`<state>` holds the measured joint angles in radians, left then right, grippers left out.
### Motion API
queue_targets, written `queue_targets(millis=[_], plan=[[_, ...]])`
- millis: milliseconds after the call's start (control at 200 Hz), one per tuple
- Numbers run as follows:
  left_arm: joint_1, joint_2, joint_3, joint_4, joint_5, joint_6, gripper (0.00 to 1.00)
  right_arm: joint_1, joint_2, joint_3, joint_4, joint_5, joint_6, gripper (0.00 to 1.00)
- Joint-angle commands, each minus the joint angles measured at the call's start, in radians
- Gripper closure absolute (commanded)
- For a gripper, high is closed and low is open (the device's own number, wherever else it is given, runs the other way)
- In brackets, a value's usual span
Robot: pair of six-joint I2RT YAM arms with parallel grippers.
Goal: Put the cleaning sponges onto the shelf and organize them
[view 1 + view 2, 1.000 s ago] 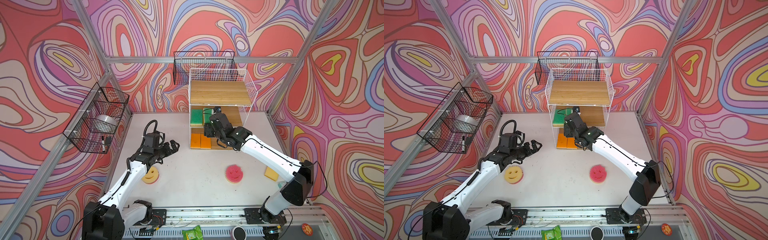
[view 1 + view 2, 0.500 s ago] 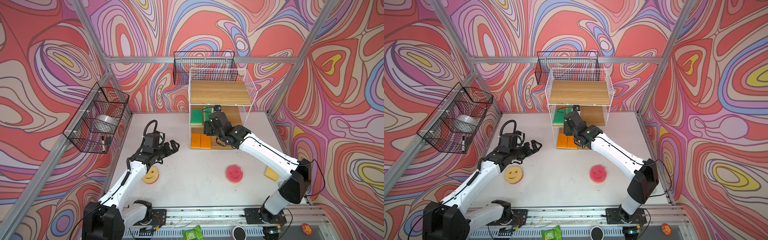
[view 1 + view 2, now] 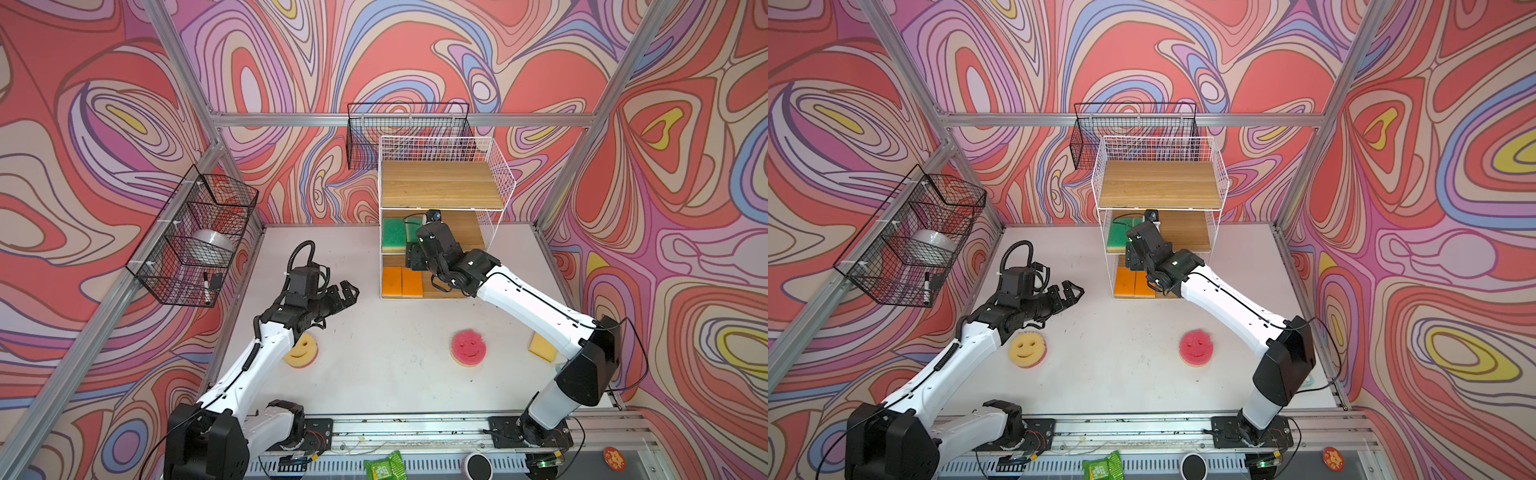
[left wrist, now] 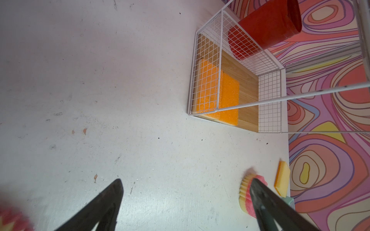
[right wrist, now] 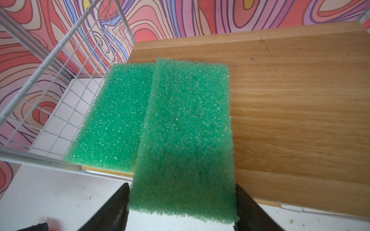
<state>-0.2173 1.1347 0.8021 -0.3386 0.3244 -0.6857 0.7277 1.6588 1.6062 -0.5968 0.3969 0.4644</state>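
The shelf (image 3: 440,187) is a white wire rack with wooden boards at the back of the table. My right gripper (image 5: 182,186) reaches into its middle tier, fingers against both sides of a green sponge (image 5: 186,124). That sponge lies partly over a second green sponge (image 5: 118,116), its near end past the board's edge. Two orange sponges (image 3: 401,281) lie on the bottom tier. On the table are a yellow smiley sponge (image 3: 301,353), a pink smiley sponge (image 3: 468,347) and a yellow rectangular sponge (image 3: 542,347). My left gripper (image 3: 347,293) hangs open and empty above the table.
Black wire baskets hang on the left wall (image 3: 195,237) and behind the shelf (image 3: 407,124). A green packet (image 3: 382,467) and a round black object (image 3: 478,465) lie on the front rail. A red cylinder (image 4: 266,26) shows behind the shelf in the left wrist view.
My right arm has shifted slightly at the shelf's middle tier. The left arm and the sponges on the table have not moved.
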Motion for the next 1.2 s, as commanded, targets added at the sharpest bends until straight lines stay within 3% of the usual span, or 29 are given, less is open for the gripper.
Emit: queue_targets(millis=[0, 1036, 1197], plan=[[-0.007, -0.004, -0.008, 0.014, -0.002, -0.008, 0.00, -0.010, 0.013, 0.019, 0.026, -0.005, -0.003, 0.19], [-0.007, -0.003, -0.011, 0.013, 0.000, -0.009, 0.00, -0.010, -0.014, 0.012, -0.011, 0.085, -0.056, 0.19], [-0.007, -0.001, -0.010, 0.013, 0.002, -0.010, 0.00, -0.010, -0.029, 0.000, 0.000, 0.089, -0.049, 0.25]])
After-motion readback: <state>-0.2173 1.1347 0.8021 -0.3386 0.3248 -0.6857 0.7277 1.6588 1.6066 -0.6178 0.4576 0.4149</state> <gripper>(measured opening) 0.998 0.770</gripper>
